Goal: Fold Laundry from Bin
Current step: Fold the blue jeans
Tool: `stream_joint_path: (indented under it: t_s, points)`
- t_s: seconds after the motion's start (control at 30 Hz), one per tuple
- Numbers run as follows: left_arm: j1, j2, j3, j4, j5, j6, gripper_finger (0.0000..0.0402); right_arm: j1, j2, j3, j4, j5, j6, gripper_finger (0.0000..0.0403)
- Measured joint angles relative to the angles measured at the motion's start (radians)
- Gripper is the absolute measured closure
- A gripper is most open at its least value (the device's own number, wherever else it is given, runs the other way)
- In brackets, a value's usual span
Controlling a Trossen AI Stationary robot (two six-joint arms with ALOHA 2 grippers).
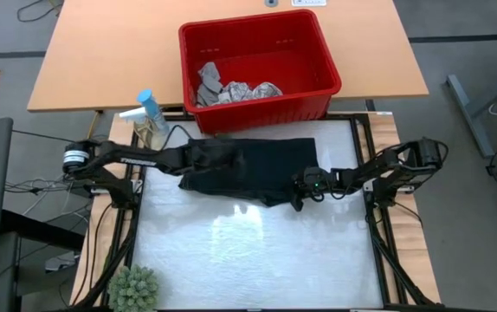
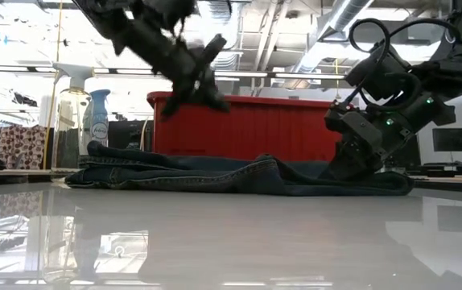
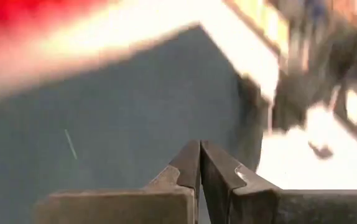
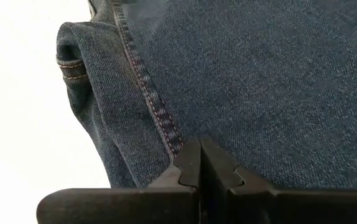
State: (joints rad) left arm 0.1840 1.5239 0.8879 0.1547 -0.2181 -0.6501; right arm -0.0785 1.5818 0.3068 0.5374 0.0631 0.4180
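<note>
Since the trousers (image 1: 248, 169) lie flat on the table just in front of the bin (image 1: 257, 65), the right gripper (image 1: 302, 198) is pinched closed down at their near edge, probably for folding (left gripper (image 1: 198, 156), also closed, hovers above the cloth holding nothing).

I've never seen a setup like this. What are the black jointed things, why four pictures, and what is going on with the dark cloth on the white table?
They are two robot arms. One picture looks down from above, one looks level across the table, and one comes from each wrist. Dark trousers lie flattened on the white table in front of a red bin that holds crumpled light cloths. The right gripper is shut, down at the trousers' near edge by a seam; whether it pinches cloth I cannot tell. The left gripper is shut and empty, raised above the trousers. A spray bottle and a small plant stand at the side.
</note>
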Motion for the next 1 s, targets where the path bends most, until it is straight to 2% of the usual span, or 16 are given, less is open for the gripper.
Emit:
stream_joint_path:
  t_s: [0.07, 0.2, 0.47, 0.53, 0.63, 0.83, 1.0]
  points:
    - [-0.013, 0.0, 0.003, 0.107, -0.175, 0.017, 0.0401, 0.003, 0.0, -0.001, 0.007, 0.0, 0.0, 0.0373]
    - [-0.014, 0.086, 0.0, 0.257, -0.349, 0.015, 0.0401, 0.004, 0.001, -0.002, 0.019, 0.0, 0.009, 0.0374]
    - [-0.012, 0.344, 0.0, 0.505, -0.553, -0.218, 0.0401, 0.005, 0.001, -0.002, 0.031, 0.008, 0.027, 0.0373]
    - [-0.005, 0.404, 0.015, 0.542, -0.57, -0.253, 0.0401, 0.005, 0.002, -0.002, 0.036, 0.008, 0.027, 0.0374]
    - [-0.005, 0.5, 0.066, 0.502, -0.57, -0.25, 0.0402, 0.005, 0.002, -0.002, 0.044, 0.008, 0.028, 0.0374]
    - [0.0, 0.622, 0.2, 0.231, -0.514, -0.38, 0.0402, 0.005, 0.002, -0.002, 0.053, 0.007, 0.039, 0.0373]
    - [-0.001, 0.644, 0.249, 0.086, -0.5, -0.38, 0.0401, -0.013, -0.06, 0.001, 0.078, -0.015, 0.087, 0.0373]
